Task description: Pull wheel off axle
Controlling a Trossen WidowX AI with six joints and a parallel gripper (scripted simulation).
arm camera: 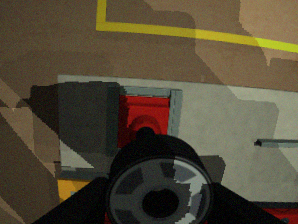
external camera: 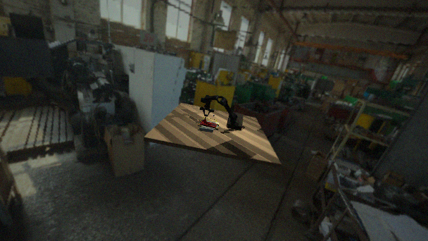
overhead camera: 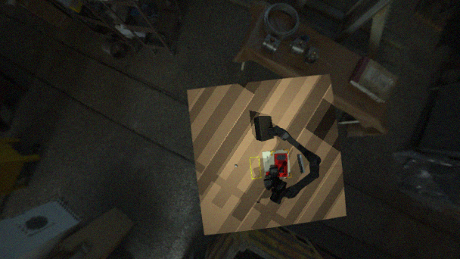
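Observation:
My gripper [arm camera: 157, 189] [external camera: 206, 115] is shut on the black wheel [arm camera: 142, 175], which has grey spokes and a dark centre hole. The fingers hold it at its left and right sides in the wrist view. Behind it a red block [arm camera: 144, 107] with a round boss sits in a grey frame. A short dark stub, apparently the axle's top, shows at the wheel's upper edge, so the wheel looks raised off it; the exact gap is hidden. The marked area, a yellow outline [overhead camera: 250, 168] [arm camera: 200, 34], lies on the table beside the pale board.
The pale board [overhead camera: 266, 157] [arm camera: 225, 120] carries a larger red part [overhead camera: 281, 159]. A grey bar [overhead camera: 300, 163] lies to its right in the top view. A tiny object [overhead camera: 236, 165] lies left of the marked area. The arm's base [overhead camera: 262, 128] stands above the board in that view.

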